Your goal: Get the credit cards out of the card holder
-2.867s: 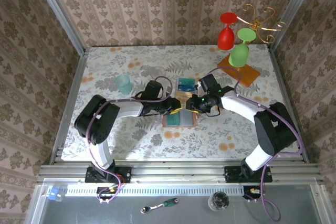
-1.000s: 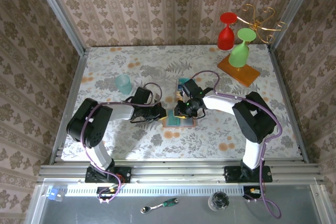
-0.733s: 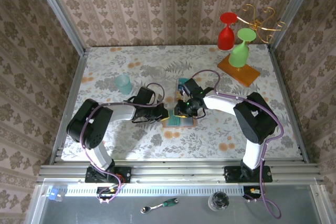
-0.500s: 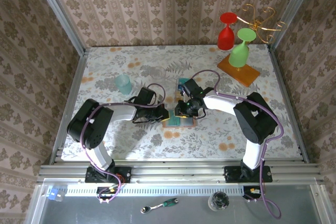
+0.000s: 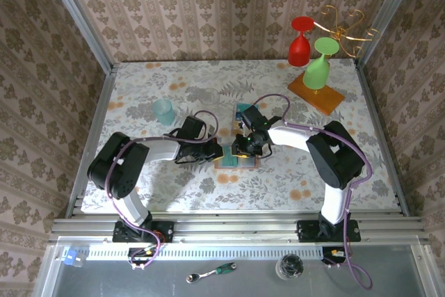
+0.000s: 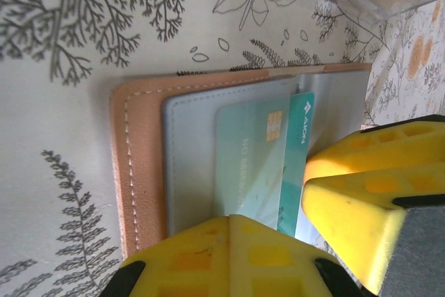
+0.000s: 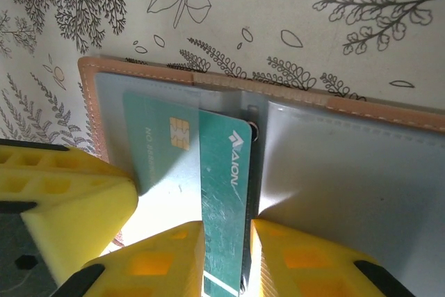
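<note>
From above, the left hand (image 5: 217, 152) and right hand (image 5: 243, 148) meet over the open card holder (image 5: 240, 162) lying on the surface (image 5: 174, 81). The left wrist view has the left hand's pads (image 6: 201, 259) closed at the holder's edge. The right wrist view has the right hand (image 7: 224, 241) closing on the teal credit card (image 7: 222, 165), partly out of its pocket.

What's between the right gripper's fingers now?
The teal card, partly out of the card holder, sits between the right gripper's fingers; right wrist view shows it.
</note>
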{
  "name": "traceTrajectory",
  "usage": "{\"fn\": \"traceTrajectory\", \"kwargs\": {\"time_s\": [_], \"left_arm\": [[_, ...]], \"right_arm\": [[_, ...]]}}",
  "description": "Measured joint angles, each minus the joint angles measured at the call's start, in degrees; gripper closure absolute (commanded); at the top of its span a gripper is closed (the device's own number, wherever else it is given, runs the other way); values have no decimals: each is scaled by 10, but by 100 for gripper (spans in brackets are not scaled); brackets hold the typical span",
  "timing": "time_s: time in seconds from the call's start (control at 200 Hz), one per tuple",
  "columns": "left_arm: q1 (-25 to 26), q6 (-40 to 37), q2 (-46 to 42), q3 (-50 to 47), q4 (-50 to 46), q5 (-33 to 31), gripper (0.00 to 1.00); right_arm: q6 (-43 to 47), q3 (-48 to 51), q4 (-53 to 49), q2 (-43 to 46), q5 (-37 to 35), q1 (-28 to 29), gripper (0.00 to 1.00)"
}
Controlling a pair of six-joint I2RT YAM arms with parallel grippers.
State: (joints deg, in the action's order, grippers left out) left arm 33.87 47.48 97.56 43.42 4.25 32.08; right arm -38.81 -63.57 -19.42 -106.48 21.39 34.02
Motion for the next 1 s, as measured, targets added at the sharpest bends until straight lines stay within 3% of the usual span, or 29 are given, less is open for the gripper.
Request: {"fn": "traceTrajectory", "kwargs": {"time_s": [0.47,1.0], "left_arm": [[-5,-8,0,0,-12,-10,100],[-5,-8,2,1,-9,-6,100]], "right_arm": [[-5,1,28,-4,18,-5,76],[-20,18,58,-4,40,-17,86]]}}
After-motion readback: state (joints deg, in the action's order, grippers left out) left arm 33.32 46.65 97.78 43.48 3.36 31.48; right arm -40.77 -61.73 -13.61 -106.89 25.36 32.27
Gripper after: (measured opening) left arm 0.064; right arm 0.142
